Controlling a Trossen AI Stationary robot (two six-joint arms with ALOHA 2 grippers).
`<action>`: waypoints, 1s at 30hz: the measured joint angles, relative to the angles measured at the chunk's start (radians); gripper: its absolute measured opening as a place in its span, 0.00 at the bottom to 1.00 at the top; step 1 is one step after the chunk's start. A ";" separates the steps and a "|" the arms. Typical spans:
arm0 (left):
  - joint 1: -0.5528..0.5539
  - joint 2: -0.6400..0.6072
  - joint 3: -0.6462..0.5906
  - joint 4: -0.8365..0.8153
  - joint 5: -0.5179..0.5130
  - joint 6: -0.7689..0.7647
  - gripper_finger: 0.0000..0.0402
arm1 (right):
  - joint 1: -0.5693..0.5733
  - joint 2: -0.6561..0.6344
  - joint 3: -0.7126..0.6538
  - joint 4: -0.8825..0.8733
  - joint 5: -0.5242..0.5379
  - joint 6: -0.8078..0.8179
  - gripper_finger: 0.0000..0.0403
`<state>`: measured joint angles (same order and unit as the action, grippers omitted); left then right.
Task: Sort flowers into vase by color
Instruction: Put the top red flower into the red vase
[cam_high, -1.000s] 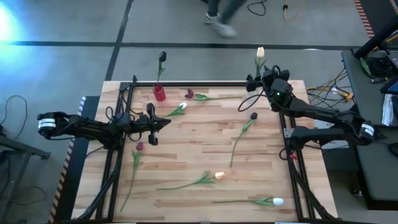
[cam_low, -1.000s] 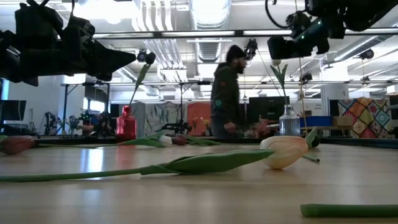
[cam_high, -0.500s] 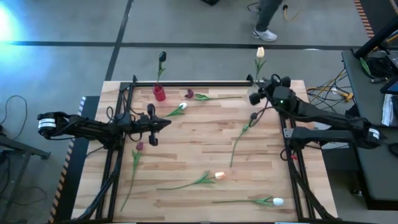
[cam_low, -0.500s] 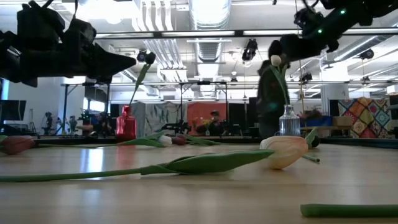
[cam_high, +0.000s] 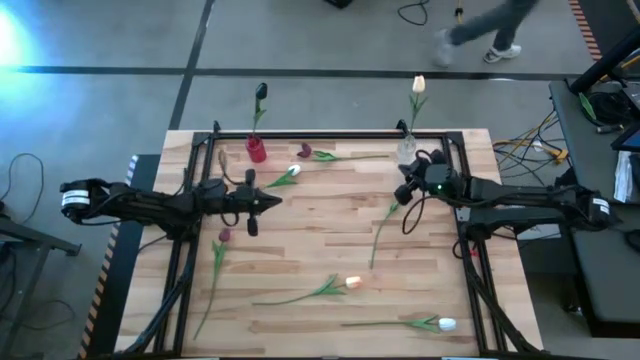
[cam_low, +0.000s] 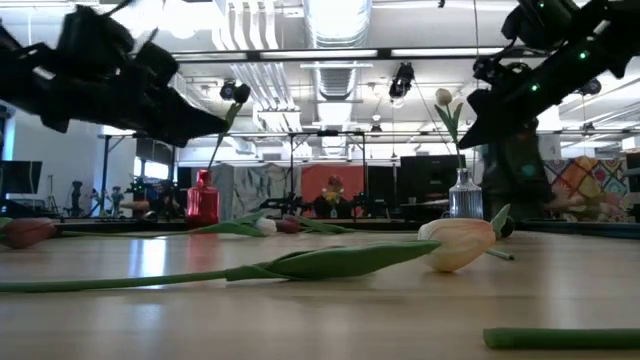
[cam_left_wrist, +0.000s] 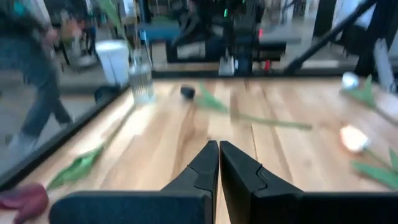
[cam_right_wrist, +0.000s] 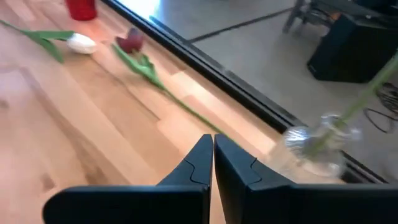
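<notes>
Tulips lie scattered over the table (cam_high: 300, 215), and the one your next move turns on is the dark tulip (cam_high: 408, 187) near the right edge. Its head sits just beside the right gripper (cam_high: 404, 194), on the side toward the table's middle, and its stem (cam_high: 383, 228) runs away from the head toward the near edge, slanting slightly left. So the long axis lies roughly front to back, and you would want the fingers across it, not along it. The right arm is much the nearer; the left gripper (cam_high: 268, 201) hangs over the table's left half, well apart from this flower.

Both pairs of fingers are pressed together with nothing between them, as each wrist view shows: you will have to spread the right ones before coming down.

The clear vase (cam_high: 406, 150) stands at the far right corner with a light tulip (cam_high: 418, 85) already in it. The red vase (cam_high: 256, 150) at the far left holds a dark one (cam_high: 260, 92), so this flower likely belongs there, across the table.

Other flowers: a white tulip (cam_high: 293, 172) and a maroon tulip (cam_high: 304, 152) near the red vase, a maroon one (cam_high: 224, 236) at the left, a peach tulip (cam_high: 352, 283) and a white one (cam_high: 446, 324) toward the near edge.
</notes>
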<state>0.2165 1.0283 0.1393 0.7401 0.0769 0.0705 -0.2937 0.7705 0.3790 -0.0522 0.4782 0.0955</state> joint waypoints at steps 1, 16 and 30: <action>0.000 0.000 0.029 -0.065 -0.011 0.004 0.00 | 0.002 0.005 -0.015 0.033 -0.011 -0.005 0.02; -0.069 0.034 0.470 -0.891 -0.117 -0.062 0.00 | 0.006 0.017 -0.149 0.175 -0.043 0.012 0.02; -0.094 0.261 0.351 -0.292 -0.119 -0.046 0.00 | 0.006 0.185 -0.042 0.337 -0.311 -0.115 0.02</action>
<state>0.1223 1.2894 0.4907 0.4486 -0.0418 0.0246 -0.2878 0.9555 0.3368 0.2847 0.1673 -0.0198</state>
